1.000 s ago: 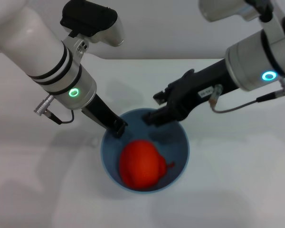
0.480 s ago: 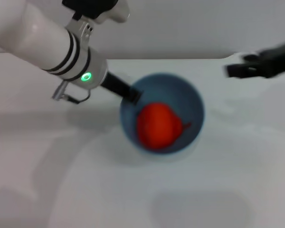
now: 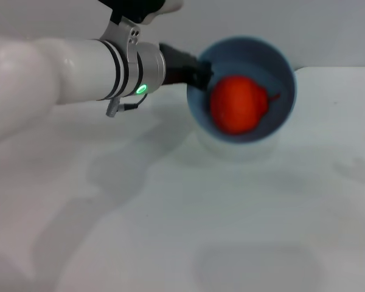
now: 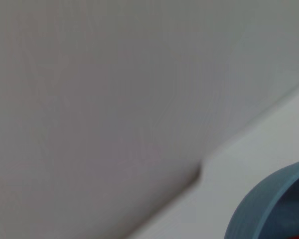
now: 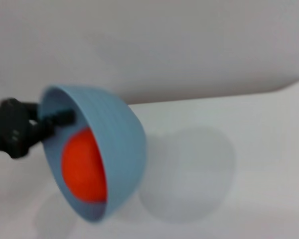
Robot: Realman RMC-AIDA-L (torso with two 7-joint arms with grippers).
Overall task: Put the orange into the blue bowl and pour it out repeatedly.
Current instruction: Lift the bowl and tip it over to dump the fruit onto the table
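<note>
Blue bowl (image 5: 97, 154) (ribbed outside), left hand (image 3: 202, 72) gripping

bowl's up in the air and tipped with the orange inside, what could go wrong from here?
1. The left pincer holds the blue bowl by one spot on its rim only; the bowl could twist or slip in that hold.
2. In the right wrist view the bowl is tipped steeply, the orange near its lower lip. It may drop out early and roll across the white table.
3. The right pincer is barely visible at the head view's edge, so it probably can't catch it.
</note>
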